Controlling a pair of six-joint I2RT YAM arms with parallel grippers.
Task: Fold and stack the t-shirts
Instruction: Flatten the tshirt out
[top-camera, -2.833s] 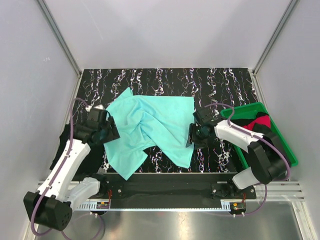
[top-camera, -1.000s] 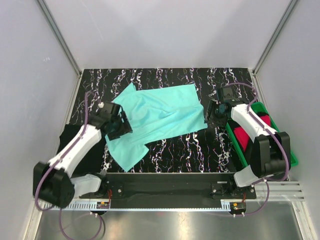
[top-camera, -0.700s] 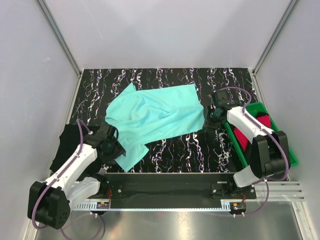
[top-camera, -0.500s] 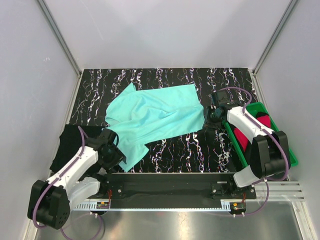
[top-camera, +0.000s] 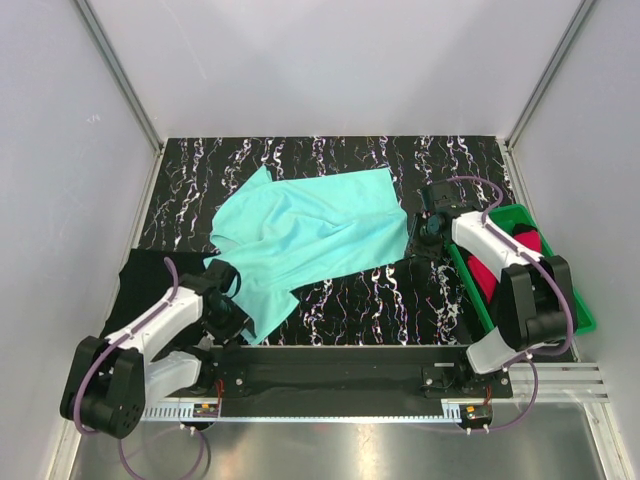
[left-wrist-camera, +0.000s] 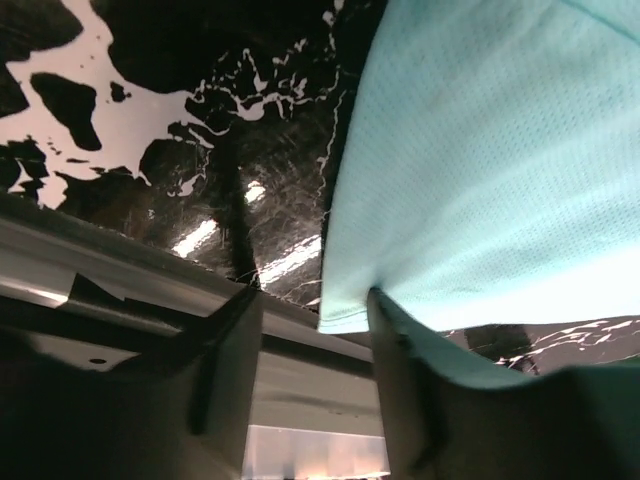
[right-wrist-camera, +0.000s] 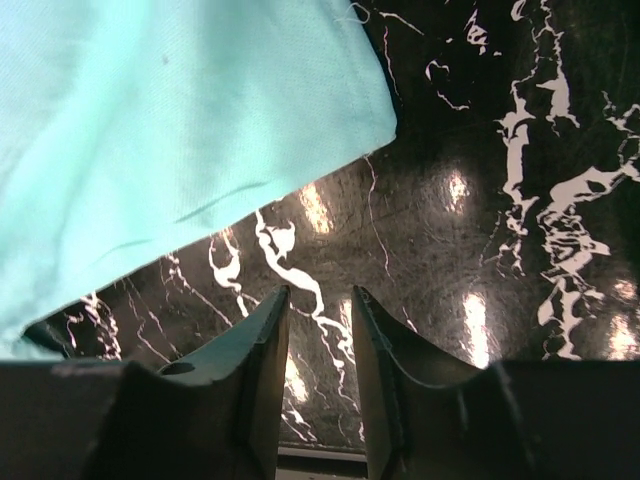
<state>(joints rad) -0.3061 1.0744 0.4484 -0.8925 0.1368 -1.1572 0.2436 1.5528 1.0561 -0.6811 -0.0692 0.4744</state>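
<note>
- Top external view: the turquoise t-shirt (top-camera: 305, 232) lies opened out on the marbled mat (top-camera: 350, 160), skewed and creased. No fold shows in it, so I judge its folding barely begun.
- Top external view: the left gripper (top-camera: 232, 318) sits at the shirt's near-left corner and the right gripper (top-camera: 421, 243) at its right edge. From this height I cannot tell how either pair of fingers stands.
- Top external view: a red-pink t-shirt (top-camera: 508, 250) lies bunched with dark cloth in the green tray (top-camera: 572, 298) on the right. A black t-shirt (top-camera: 140, 285) lies at the mat's left edge, and I cannot tell whether it is folded. No stack is visible, so nearly all of the task looks left to do.
- Top external view: no brand, label or writing can be read.
- Left wrist view: the left gripper (left-wrist-camera: 312, 300) has its fingers (left-wrist-camera: 228, 345) spread. The hemmed corner of the turquoise t-shirt (left-wrist-camera: 470, 170) lies between them, against the right-hand one and not yet pinched, with the marbled mat (left-wrist-camera: 150, 130) beside it. No print or tag shows on the cloth.
- Right wrist view: the right gripper (right-wrist-camera: 318, 295) has its fingers (right-wrist-camera: 262, 365) narrowly parted and holds nothing, with bare marbled mat (right-wrist-camera: 480, 200) showing through the gap. A corner of the turquoise t-shirt (right-wrist-camera: 180, 130) lies just ahead of them. Nothing can be read here either.
</note>
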